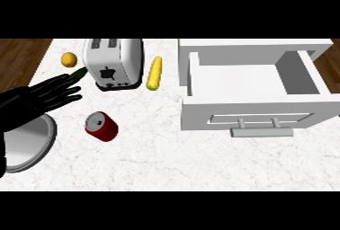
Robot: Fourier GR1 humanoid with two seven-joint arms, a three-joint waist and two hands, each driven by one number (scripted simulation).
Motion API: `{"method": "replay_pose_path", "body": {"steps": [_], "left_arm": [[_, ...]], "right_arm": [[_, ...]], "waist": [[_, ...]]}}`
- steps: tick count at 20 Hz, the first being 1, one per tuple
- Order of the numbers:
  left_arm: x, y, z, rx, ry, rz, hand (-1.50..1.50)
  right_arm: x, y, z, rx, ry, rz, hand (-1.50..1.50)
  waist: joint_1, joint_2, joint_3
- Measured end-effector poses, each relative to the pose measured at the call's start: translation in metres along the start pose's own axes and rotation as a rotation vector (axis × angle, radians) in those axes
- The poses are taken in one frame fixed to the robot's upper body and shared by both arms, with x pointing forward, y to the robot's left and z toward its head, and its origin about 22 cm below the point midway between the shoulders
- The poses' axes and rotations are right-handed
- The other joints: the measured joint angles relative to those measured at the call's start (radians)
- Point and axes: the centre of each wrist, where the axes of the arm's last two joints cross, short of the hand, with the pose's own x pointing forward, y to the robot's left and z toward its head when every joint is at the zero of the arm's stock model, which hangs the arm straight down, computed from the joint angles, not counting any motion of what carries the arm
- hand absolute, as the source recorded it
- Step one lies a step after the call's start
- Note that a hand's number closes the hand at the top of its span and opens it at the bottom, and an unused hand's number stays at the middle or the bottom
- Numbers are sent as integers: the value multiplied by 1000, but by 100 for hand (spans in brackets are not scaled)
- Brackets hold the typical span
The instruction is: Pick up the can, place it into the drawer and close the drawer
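Counter (199, 166) of pale marble with can (101, 126) and drawer (252, 114), wood floor (23, 54) beyond.

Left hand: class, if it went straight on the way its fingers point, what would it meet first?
Most likely the green vegetable just past the fingertips of the left hand, with the toaster right behind it. The hand's height is unclear, so it may pass over.

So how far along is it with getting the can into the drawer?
Done: only that the white drawer stands open, nothing inside. In hand: nothing; the red cylindrical can stands upright on the marbled counter, and the open black left hand sits up-left of it, not touching. Left: grasp the can, place it in the drawer, push it shut.
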Motion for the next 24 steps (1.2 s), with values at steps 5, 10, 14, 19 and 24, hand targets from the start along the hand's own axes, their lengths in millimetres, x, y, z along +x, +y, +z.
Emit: {"method": "replay_pose_path", "body": {"steps": [5,10,14,19,24], "left_arm": [[-28,4,-11,19,17,-4,-150],[-47,5,-17,44,28,-18,-150],[-68,7,-22,74,41,-25,-150],[-84,22,-18,137,45,-39,-150],[-99,31,-21,198,81,-64,-150]], "right_arm": [[-1,-10,3,-4,1,-10,-150],[0,-23,11,-3,-5,3,-150],[4,-22,11,-2,-8,0,-150],[6,-19,11,2,-3,-1,-150],[8,-16,14,8,-8,-5,-150]], "waist": [[4,2,-3],[5,2,-4],[5,3,-4],[-1,6,-5],[-6,7,-5]]}}
